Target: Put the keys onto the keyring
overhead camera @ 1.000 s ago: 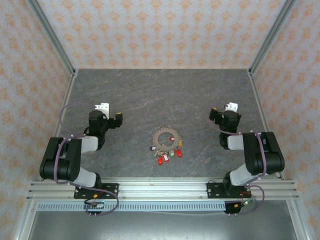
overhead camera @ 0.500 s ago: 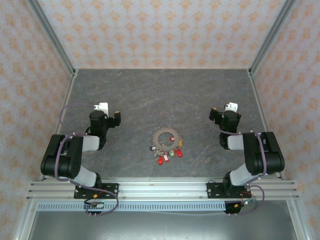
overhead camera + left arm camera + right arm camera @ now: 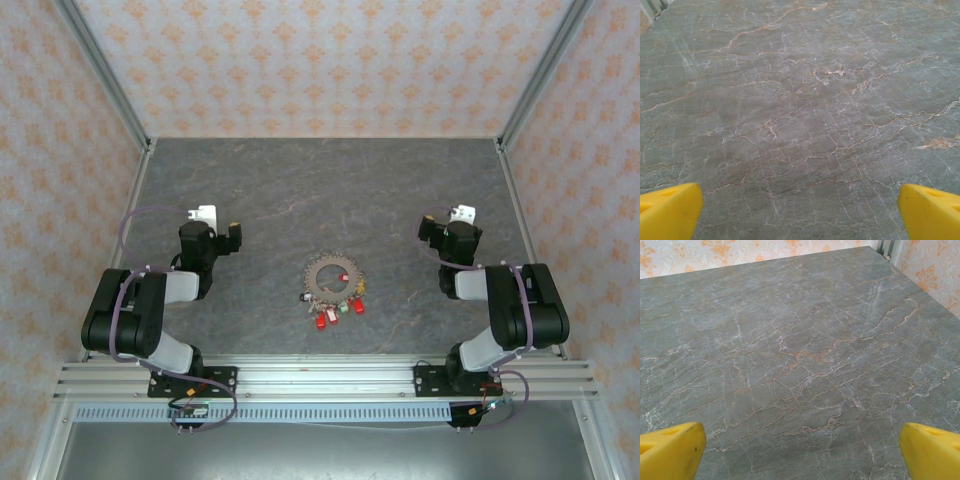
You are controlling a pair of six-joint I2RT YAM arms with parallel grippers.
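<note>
Centrally on the grey table (image 3: pixel 300 190) the keyring (image 3: pixel 329 277) lies flat, with the keys (image 3: pixel 335 312) bunched at its near rim. They are too small to tell whether any is threaded on. The left tool (image 3: pixel 800 212) and the right tool (image 3: pixel 800 450) stand wide and empty, well apart from the ring, their yellow fingertips (image 3: pixel 670 212) cut off at the frame corners.

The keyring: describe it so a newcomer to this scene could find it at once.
On the grey marbled table, look near the centre. The keyring is the toothed, gear-like grey-brown ring, far larger than the small coloured-headed keys clustered at its near edge.
</note>
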